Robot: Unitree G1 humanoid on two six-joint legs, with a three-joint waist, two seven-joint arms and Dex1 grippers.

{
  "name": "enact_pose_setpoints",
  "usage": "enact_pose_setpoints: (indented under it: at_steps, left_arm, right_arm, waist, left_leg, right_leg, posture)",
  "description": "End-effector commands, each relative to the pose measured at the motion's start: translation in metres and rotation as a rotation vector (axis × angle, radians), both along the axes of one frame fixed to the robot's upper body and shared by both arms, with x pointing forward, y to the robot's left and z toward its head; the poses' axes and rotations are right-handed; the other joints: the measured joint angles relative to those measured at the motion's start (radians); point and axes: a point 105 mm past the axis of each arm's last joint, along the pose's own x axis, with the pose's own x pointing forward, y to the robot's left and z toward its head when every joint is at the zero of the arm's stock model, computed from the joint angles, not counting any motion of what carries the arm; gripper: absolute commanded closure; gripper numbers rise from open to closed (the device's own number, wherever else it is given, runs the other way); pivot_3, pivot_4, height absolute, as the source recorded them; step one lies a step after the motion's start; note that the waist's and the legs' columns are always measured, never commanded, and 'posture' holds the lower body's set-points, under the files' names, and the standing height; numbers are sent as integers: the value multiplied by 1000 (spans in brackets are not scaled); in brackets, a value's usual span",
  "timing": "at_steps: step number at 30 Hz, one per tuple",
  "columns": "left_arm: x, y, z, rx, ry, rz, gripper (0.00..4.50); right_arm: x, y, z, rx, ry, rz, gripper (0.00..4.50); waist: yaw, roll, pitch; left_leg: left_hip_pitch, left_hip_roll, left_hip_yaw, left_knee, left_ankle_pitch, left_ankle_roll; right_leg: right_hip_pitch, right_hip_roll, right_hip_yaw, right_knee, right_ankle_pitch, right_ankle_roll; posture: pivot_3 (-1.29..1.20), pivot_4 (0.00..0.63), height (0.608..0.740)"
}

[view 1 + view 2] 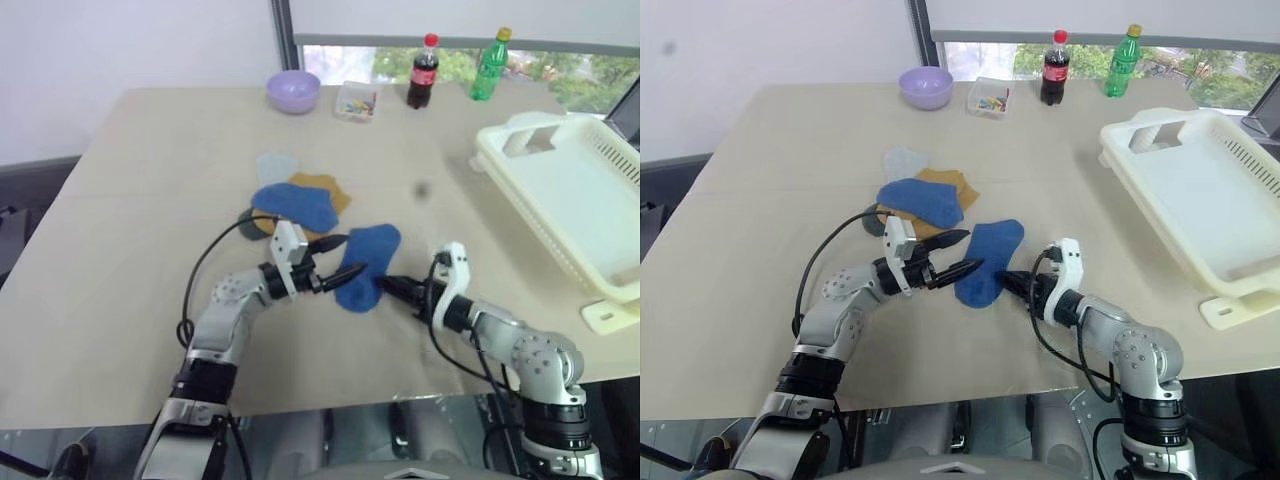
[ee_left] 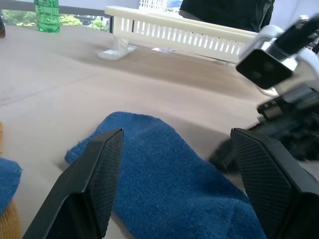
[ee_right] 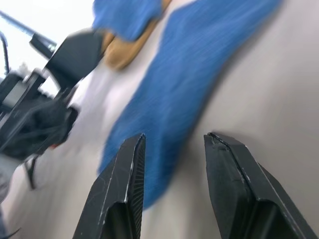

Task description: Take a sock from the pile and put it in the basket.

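While both end effectors gape empty | beige table (image 1: 130, 300) | window (image 1: 460, 60) behind.

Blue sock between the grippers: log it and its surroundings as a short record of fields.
blue sock: flat on the table, apart from the pile
left gripper: open, fingers either side of the sock's edge
right gripper: open, at the sock's other side, holding nothing
basket: white, on the table's right side, no sock visible in it
far edge: lilac bowl, two bottles
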Motion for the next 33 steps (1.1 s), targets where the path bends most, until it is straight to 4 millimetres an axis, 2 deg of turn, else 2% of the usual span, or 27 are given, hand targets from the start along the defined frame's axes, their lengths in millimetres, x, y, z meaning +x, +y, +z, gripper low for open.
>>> enact_pose_setpoints:
  at_steps: [1,6,11,18,24,27,29,33]
  left_arm:
    - [-1,-1,8,-6,-41,-2,833]
    - [-1,2,9,-4,-44,7,833]
    - [-2,3,8,-5,-42,15,833]
    - [-4,3,7,-7,-42,28,833]
    - [-4,4,7,-9,-42,39,833]
    - [-4,4,7,-10,-43,41,833]
    - [-5,3,7,-11,-43,39,833]
    - [-6,1,5,-11,-39,32,833]
  right_arm:
    - [24,-17,7,4,-38,-97,2591]
    - [56,-22,17,-67,-125,-112,2591]
    - [71,-13,15,-166,-184,-50,2591]
    - [73,16,15,-305,-320,125,2591]
    - [81,19,10,-402,-384,141,2591]
    - [86,14,8,-451,-408,117,3429]
    - [86,10,8,-477,-425,110,4421]
    - [89,-7,22,-540,-490,8,4469]
  waist:
    - [0,0,0]
    - [-2,0,0]
    - [-4,0,0]
    - [-6,0,0]
    - [-6,0,0]
    - [-6,0,0]
    - [-5,0,0]
    - [-3,0,0]
  left_leg:
    - [0,0,0,0,0,0]
    - [0,0,0,0,0,0]
    - [0,0,0,-2,0,0]
    - [0,0,1,-2,0,0]
    - [1,0,1,-2,0,0]
    - [1,0,1,-2,0,0]
    - [1,0,1,-2,0,0]
    - [1,0,1,-2,0,0]
  right_leg:
    - [0,0,0,0,-1,1]
    - [0,1,1,1,1,0]
    - [-1,1,1,0,2,1]
    - [-1,1,1,0,2,1]
    - [-1,1,1,0,2,1]
    - [0,1,1,0,2,1]
    - [0,1,1,0,2,1]
    - [-1,0,1,0,2,1]
  posture:
    - [0,150,740]
    - [0,150,740]
    - [0,150,740]
    - [0,150,740]
    - [0,150,740]
    - [0,150,740]
    - [0,150,740]
    - [0,150,740]
